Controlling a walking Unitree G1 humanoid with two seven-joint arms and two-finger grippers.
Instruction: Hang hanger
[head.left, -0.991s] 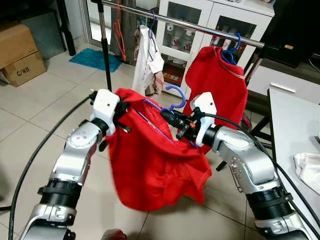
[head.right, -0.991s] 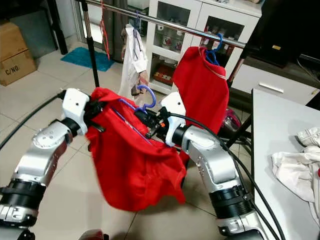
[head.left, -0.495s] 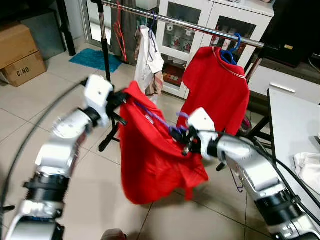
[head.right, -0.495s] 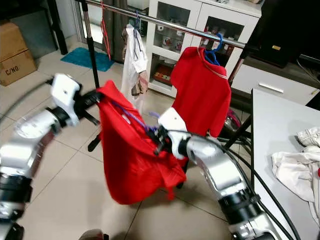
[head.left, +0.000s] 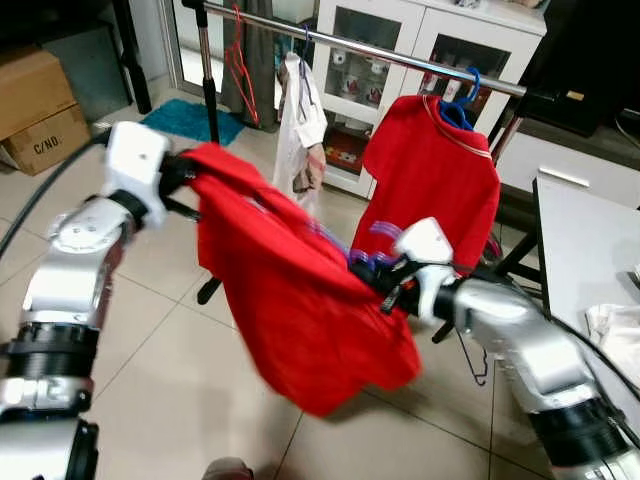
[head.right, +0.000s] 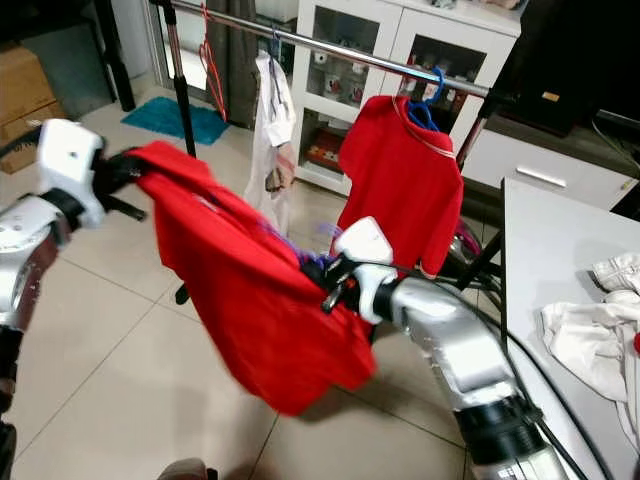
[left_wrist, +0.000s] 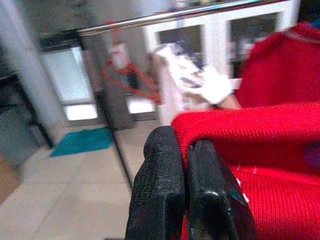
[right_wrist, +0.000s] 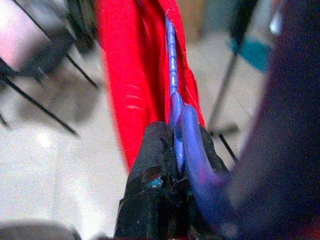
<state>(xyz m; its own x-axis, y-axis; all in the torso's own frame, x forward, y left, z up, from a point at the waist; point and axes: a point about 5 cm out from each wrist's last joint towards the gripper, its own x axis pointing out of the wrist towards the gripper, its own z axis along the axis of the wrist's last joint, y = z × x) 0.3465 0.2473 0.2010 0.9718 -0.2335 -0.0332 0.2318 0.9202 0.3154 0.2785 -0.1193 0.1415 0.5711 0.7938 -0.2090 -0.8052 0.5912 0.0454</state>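
From your head view, your left gripper pinches one end of the red shirt, stretched across to your right gripper, below the clothes rail. Your left wrist view shows the jaws closed on a fold of the shirt. Your right wrist view shows the jaws clamped on the blue hanger, which runs inside the shirt.

Over at ten o'clock, the cardboard box on the floor reads "C/NO" in black; nothing else is legible.
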